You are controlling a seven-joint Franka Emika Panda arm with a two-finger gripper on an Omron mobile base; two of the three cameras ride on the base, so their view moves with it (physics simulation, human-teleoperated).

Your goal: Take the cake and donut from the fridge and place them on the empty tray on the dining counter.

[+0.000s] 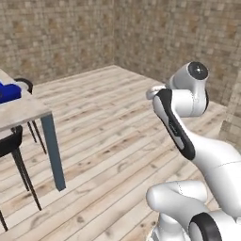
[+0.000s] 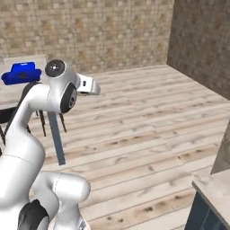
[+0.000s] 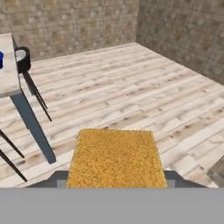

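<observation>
The jaws are pinching the cake [image 3: 116, 158], which fills the lower middle of the hand view as a tan-orange, grainy block sitting right in front of the camera, with the dark finger tips just peeking out at its two lower corners. The jaws stand partly closed against its sides and nothing else is between them.

The cake is therefore up in the air with the hand, over the bare wooden floor [image 3: 131, 87], and not on any worktop. In the two base views the arm [image 1: 188, 117] is folded high and the hand is turned away, so the cake itself cannot be made out there.

The dining counter [image 1: 23, 110] lies off to the left, well apart from the hand, with a dark chair [image 3: 24, 59] at its near corner. A bright blue thing [image 2: 20, 72] rests on the counter's far part; whether it is the empty tray cannot be told from here.

As a judgement, the cake looks light and soft, with a crumbly, rough surface that should not slip easily. Being small and cube-shaped, it is best held on two opposite flat faces near the middle, as it seems to be now. Too hard a squeeze could dent or crumble it, and a quick swing might shake it loose, so a gentle carry and a low release onto the tray would suit it.
</observation>
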